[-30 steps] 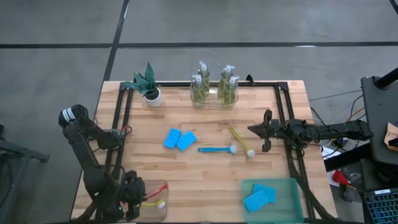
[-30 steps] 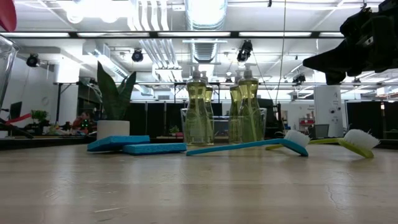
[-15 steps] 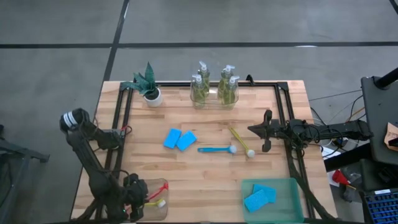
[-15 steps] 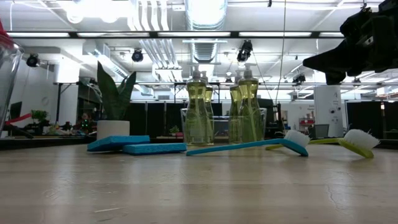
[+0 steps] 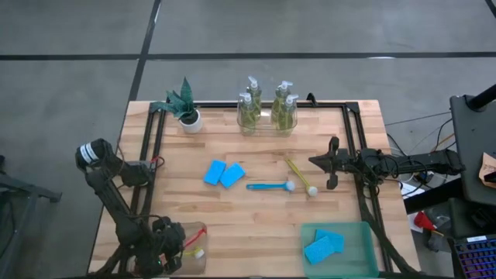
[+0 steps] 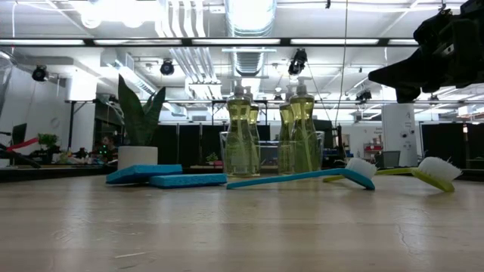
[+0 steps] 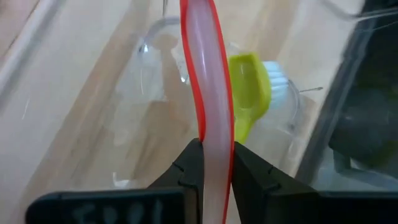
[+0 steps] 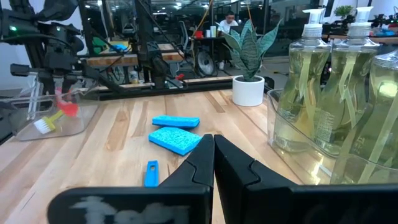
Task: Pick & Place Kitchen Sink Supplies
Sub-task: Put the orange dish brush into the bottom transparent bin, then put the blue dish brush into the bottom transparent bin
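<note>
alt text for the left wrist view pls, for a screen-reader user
The left claw is shut on a red dish brush handle, holding it over a clear container on the wooden table. A yellow brush with white bristles already lies inside the container.

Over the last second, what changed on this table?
The left gripper, shut on the red brush, shifted slightly over the clear bin at the table's near left corner. In the low view the bin edge dropped from sight. The right gripper, sponges and soap bottles stayed put.
</note>
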